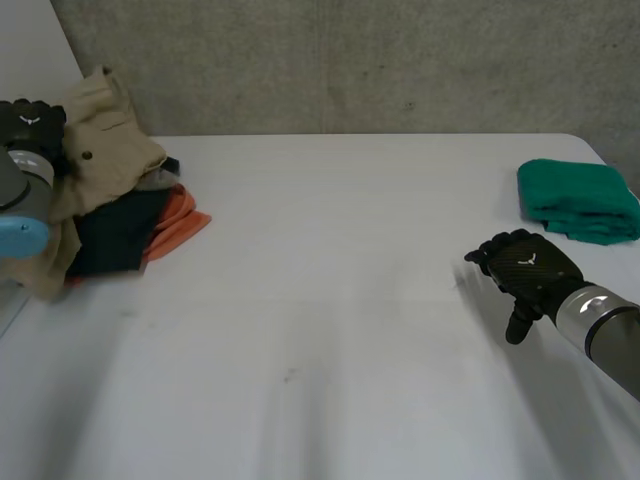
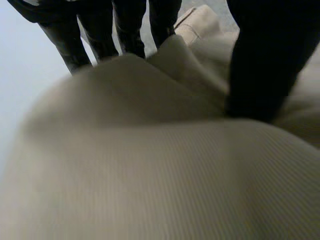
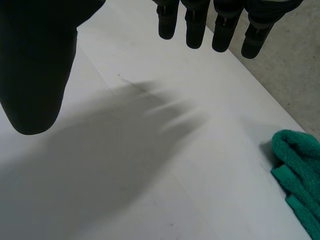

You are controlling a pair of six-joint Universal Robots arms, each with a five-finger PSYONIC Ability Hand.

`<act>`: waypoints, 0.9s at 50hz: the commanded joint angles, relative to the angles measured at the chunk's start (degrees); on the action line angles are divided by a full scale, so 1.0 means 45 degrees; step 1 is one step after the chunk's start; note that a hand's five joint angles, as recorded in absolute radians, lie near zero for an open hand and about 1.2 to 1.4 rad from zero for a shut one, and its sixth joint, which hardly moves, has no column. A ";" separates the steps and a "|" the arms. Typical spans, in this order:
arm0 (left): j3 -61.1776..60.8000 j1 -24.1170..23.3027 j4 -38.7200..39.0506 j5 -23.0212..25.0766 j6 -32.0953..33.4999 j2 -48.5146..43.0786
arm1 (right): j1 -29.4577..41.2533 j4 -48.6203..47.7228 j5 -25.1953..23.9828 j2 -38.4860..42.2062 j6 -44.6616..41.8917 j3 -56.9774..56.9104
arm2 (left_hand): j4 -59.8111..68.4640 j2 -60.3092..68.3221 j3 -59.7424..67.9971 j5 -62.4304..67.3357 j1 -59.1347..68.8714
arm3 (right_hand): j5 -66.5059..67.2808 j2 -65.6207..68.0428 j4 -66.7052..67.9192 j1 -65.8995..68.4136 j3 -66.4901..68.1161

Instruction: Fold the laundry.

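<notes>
Beige garment, long axis upright, pinched by left hand; right hand relaxed

The place reads as a robotics lab or test room, not a home. A bare grey concrete wall runs along the far side, with no fittings or furnishing on it. In front of it stands a plain white table. Two robot arms reach over the table, the left arm at the far left and the right arm at the near right. The only household things are laundry: a pile at the far left (a beige garment uppermost) and a folded green towel at the far right.
</notes>
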 commanded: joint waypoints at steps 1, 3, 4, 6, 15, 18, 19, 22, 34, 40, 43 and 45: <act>0.0159 -0.0431 0.0007 0.0111 -0.0208 0.0096 | -0.0158 -0.0021 0.0008 -0.0630 0.0018 0.0230 | 0.7116 0.6878 0.7090 0.7962 0.6863 | -0.0540 -0.0491 -0.0457 -0.0592 -0.0406; 0.0042 -0.0938 -0.0090 0.0072 -0.0305 0.0720 | -0.0177 -0.0080 0.0009 -0.0884 0.0018 0.0327 | 0.7116 0.6878 0.7090 0.7962 0.6863 | -0.0540 -0.0491 -0.0457 -0.0592 -0.0406; -0.0094 -0.1152 -0.0110 0.0053 -0.0383 0.1070 | -0.0177 -0.0100 -0.0011 -0.0962 0.0018 0.0347 | 0.7116 0.6878 0.7090 0.7962 0.6863 | -0.0540 -0.0491 -0.0457 -0.0592 -0.0406; -0.0910 -0.1698 -0.0110 0.0111 -0.0849 0.2315 | -0.0177 -0.0119 0.0009 -0.1099 0.0018 0.0386 | 0.7116 0.6878 0.7090 0.7962 0.6863 | -0.0540 -0.0491 -0.0457 -0.0592 -0.0406; -0.4546 -0.4140 -0.0071 0.1027 -0.3955 0.6715 | -0.0196 -0.0197 0.0067 -0.1880 0.0252 0.0444 | 0.7116 0.6878 0.7090 0.7962 0.6863 | -0.0540 -0.0491 -0.0457 -0.0592 -0.0406; -0.5679 -0.5292 -0.0110 0.1769 -0.5011 0.7654 | -0.0197 -0.0197 0.0087 -0.2134 0.0408 0.0445 | 0.7116 0.6878 0.7090 0.7962 0.6863 | -0.0540 -0.0491 -0.0457 -0.0592 -0.0406; -0.5991 -0.5624 -0.0110 0.1945 -0.5226 0.7849 | -0.0197 -0.0197 0.0087 -0.2193 0.0448 0.0445 | 0.7116 0.6878 0.7090 0.7962 0.6863 | -0.0540 -0.0491 -0.0457 -0.0592 -0.0406; -0.6598 -0.6290 -0.0129 0.2025 -0.5423 0.8027 | -0.0197 -0.0197 0.0067 -0.2369 0.0546 0.0464 | 0.7116 0.6878 0.7090 0.7962 0.6863 | -0.0540 -0.0491 -0.0457 -0.0592 -0.0406; -0.5117 -0.8361 -0.0344 0.1537 -0.4349 0.2444 | -0.0138 -0.0217 0.0145 -0.2448 0.0995 0.0484 | 0.2293 0.2055 0.2267 0.3139 0.2040 | -0.0540 -0.0491 -0.0457 -0.0592 -0.0406; -0.4978 -0.8537 -0.0598 0.1420 -0.4349 0.2517 | -0.0177 -0.0256 0.0165 -0.2486 0.1287 0.0601 | -0.6475 -0.6713 -0.6500 -0.5629 -0.6727 | -0.0540 -0.0491 -0.0457 -0.0592 -0.0406; -0.5367 -0.8401 -0.0793 0.1012 -0.4290 0.4038 | -0.0158 -0.0217 0.0223 -0.2701 0.1561 0.0581 | -0.7383 -0.7621 -0.7408 -0.6537 -0.7635 | -0.0540 -0.0491 -0.0457 -0.0592 -0.0406; -0.6009 -0.8245 -0.0910 0.0408 -0.4290 0.5187 | -0.0119 -0.0217 0.0243 -0.2876 0.1659 0.0581 | -0.7383 -0.7621 -0.7408 -0.6537 -0.7635 | -0.0540 -0.0491 -0.0457 -0.0592 -0.0406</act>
